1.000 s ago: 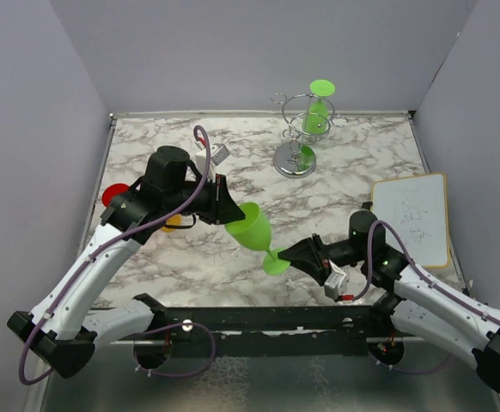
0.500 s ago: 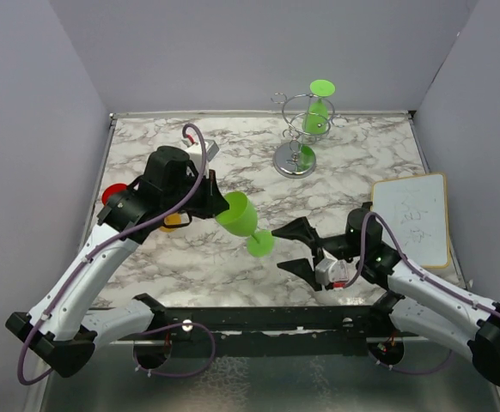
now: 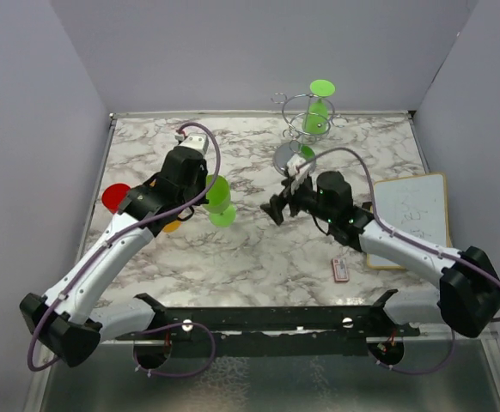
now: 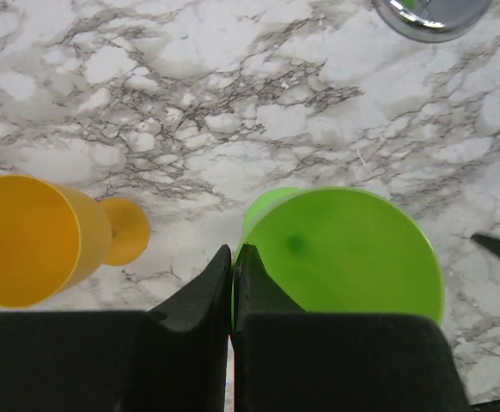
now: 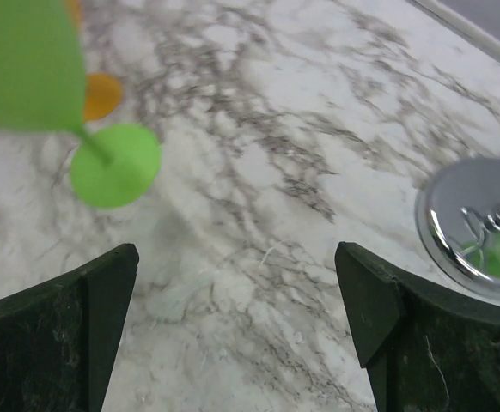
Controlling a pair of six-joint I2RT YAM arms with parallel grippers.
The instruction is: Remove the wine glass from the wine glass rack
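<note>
Left end effector (image 4: pixel 234 257) clamped on green wine glass (image 4: pixel 344 249) rim, off table (image 3: pixel 259 253) for set-down; right end effector (image 5: pixel 235 262) apart, empty, near wine glass rack (image 3: pixel 286 158).

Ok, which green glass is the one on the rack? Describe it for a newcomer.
On the marble table, look to the far edge, right of centre, where the chrome wine glass rack stands. The green wine glass hangs among its wire arms, foot uppermost. Its green twin is off the rack, clamped by the fingers of the left gripper.
</note>
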